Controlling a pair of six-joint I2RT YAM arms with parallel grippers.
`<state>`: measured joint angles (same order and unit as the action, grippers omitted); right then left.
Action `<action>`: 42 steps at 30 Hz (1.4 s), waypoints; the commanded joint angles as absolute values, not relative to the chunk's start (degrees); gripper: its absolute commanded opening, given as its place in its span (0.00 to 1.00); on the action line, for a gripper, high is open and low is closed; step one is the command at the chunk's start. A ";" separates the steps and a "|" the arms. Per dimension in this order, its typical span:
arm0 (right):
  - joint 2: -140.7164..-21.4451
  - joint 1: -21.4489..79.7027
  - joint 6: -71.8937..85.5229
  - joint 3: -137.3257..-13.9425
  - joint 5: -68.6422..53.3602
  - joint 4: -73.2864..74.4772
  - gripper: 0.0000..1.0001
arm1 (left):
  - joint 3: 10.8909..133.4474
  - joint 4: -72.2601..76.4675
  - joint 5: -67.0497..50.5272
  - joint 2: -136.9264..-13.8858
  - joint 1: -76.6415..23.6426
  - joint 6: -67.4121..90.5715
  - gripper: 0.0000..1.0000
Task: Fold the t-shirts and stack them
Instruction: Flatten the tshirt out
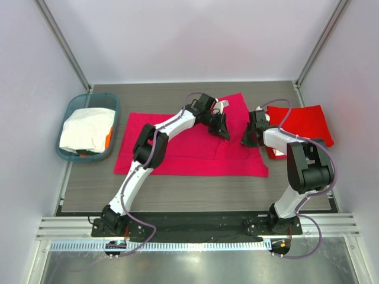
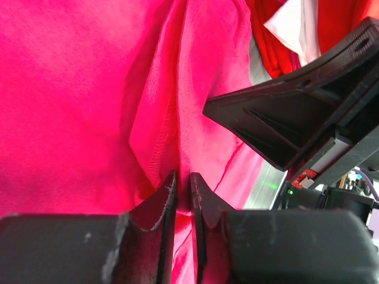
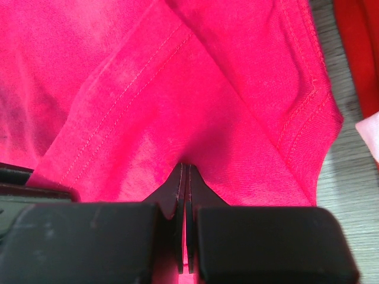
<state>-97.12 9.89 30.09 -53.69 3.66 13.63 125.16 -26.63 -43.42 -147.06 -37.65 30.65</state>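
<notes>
Grey wood-grain table (image 1: 195, 189) inside a white-walled enclosure.

A teal basket (image 1: 63, 127) sat at the table's left edge. It held 1 bundled white garment (image 1: 86, 130), with a scrap of orange (image 1: 109, 137) at its right side.

The magenta-pink t-shirt (image 1: 183, 151) lay spread across the middle of the table. It was mostly flat, with its upper right portion lifted into folds between the 2 arms. A red t-shirt (image 1: 302, 121) lay folded at the right, well apart from the basket and just beside the pink shirt's right edge.

The left gripper (image 1: 224, 129) and right gripper (image 1: 247, 141) were near each other over the pink shirt's right part.

Only the wrist views showed the grips. In the left wrist view, the fingers (image 2: 157, 207) pinched a raised ridge of pink cloth, and a white label (image 2: 290, 29) showed on the red cloth beyond. In the right wrist view, the fingers (image 3: 166, 195) were clamped on pink fabric near a stitched hem (image 3: 308, 100).
</notes>
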 commanded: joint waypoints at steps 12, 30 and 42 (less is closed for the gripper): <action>-99.23 9.67 30.41 -52.38 3.08 15.03 0.01 | 119.80 -28.92 -50.35 -138.34 -37.97 28.12 0.27; -99.05 8.70 30.67 -52.12 2.02 14.68 0.01 | 118.47 -37.61 -60.30 -135.44 -39.55 21.63 0.19; -98.61 8.26 30.76 -51.77 1.41 14.76 0.01 | 111.00 -23.12 -40.87 -128.06 -36.30 29.62 0.59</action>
<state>-97.12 8.45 30.44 -53.39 1.04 13.10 110.89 -31.81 -44.40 -133.40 -37.52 26.44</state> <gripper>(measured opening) 0.023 0.560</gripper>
